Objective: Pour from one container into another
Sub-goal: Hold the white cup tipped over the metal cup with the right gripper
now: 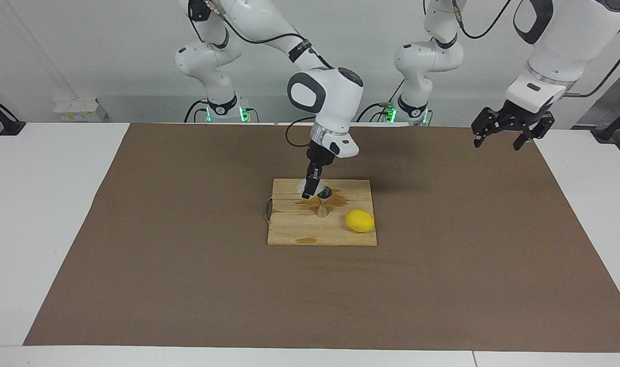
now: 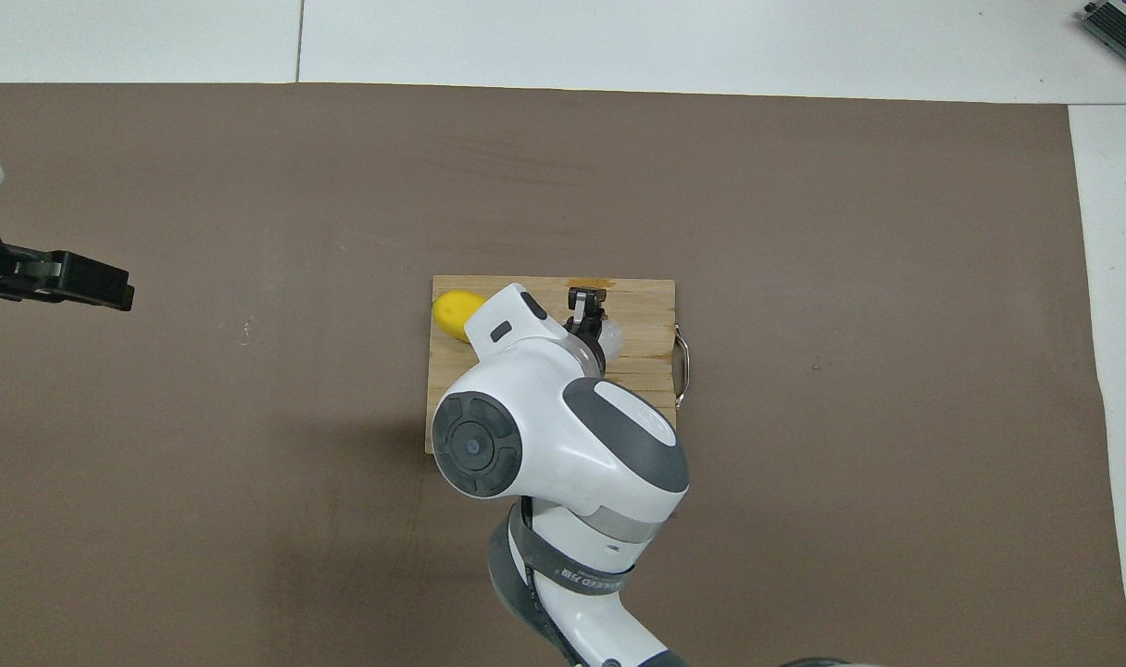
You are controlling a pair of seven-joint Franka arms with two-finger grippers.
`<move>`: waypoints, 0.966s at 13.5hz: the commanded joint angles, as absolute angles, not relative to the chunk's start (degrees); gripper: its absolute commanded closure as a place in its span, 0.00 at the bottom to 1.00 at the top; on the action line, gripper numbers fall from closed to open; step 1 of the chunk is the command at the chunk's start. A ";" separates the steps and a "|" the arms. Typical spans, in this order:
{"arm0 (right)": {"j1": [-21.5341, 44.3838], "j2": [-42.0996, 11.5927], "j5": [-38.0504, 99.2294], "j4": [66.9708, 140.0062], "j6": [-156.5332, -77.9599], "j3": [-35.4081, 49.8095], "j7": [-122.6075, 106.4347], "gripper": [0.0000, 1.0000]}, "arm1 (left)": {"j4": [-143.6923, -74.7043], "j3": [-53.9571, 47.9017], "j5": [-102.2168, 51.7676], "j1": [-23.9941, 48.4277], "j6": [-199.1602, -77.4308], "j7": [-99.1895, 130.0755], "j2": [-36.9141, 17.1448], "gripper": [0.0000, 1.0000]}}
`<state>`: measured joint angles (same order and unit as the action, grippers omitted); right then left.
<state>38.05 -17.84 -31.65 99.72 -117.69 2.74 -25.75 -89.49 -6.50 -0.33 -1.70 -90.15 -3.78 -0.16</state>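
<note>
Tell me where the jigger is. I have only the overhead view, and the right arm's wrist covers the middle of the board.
Observer: The jigger stands upright on the wooden board, beside the lemon, toward the right arm's end of the table from it.
Operator: Report where the cup sits against it.
Observer: The right gripper holds the clear cup off the board, close beside the jigger's top rim and about level with it.
Operator: Check for spills under the arm.
Observer: A brown wet patch lies on the board next to the jigger, on the side nearer the robots.
</note>
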 commanded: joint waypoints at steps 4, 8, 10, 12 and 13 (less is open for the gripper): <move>38.93 -18.81 -34.89 98.35 -116.37 2.90 -23.64 0.61 | -90.44 -5.98 -0.70 -0.79 -91.14 -2.99 0.18 0.00; 38.94 -18.81 -35.42 98.35 -116.28 2.90 -23.64 0.61 | -90.44 -5.98 -0.62 -0.79 -91.14 -2.99 0.00 0.00; 39.02 -18.72 -36.56 98.52 -116.11 2.90 -23.64 0.61 | -90.44 -6.06 -0.62 -0.79 -91.14 -2.90 0.00 0.00; 38.94 -18.81 -36.56 98.53 -116.19 2.90 -23.64 0.61 | -90.44 -6.06 -0.62 -0.79 -91.14 -2.90 0.00 0.00; 39.02 -18.81 -36.65 98.53 -116.10 2.90 -23.64 0.61 | -90.44 -6.06 -0.62 -0.79 -91.23 -2.90 0.00 0.00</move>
<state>38.72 -17.99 -34.70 99.72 -117.34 2.73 -25.35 -89.59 -6.62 -0.33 -1.70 -90.16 -3.76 -0.30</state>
